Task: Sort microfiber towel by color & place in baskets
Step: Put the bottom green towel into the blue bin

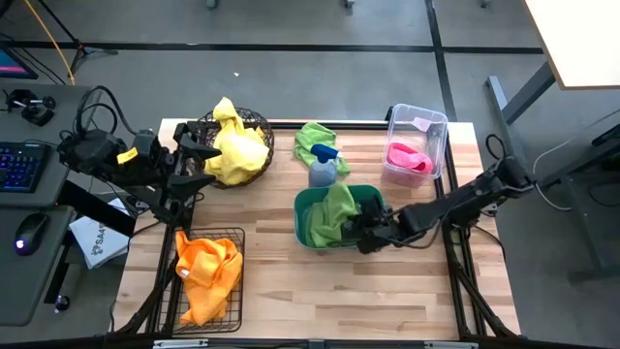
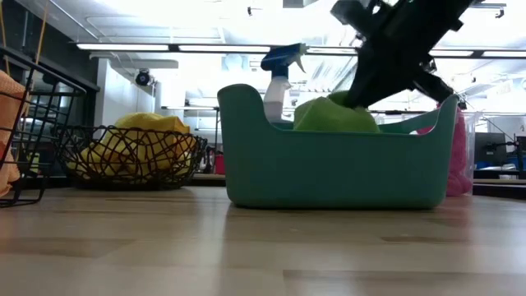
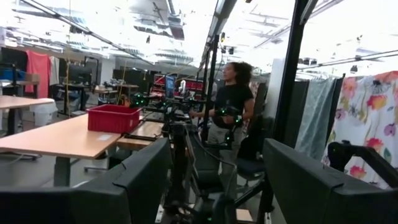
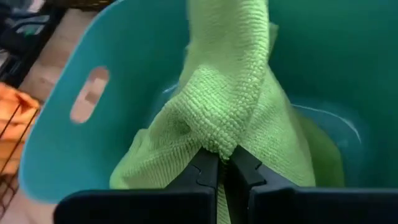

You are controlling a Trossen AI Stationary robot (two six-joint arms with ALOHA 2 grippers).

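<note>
My right gripper reaches into the teal-green tub and is shut on a lime green towel. The low view shows that towel bulging above the tub's rim under the gripper. A second green towel lies on the table by the far edge. Yellow towels fill the round wire basket, orange ones the rectangular wire basket, and a pink one lies in the clear bin. My left gripper hovers open beside the round basket, touching nothing. My right gripper pinches a bunched fold of the lime green towel between its two fingertips. It comes slanting down from the table's right side. The cloth spreads slack from the pinch, and its lower folds rest inside the tub.
A blue-grey spray bottle stands just beyond the tub, close to the loose green towel. The clear bin sits at the far right corner. Bare wood lies along the near edge between the rectangular basket and the right side. A person stands in the room behind.
</note>
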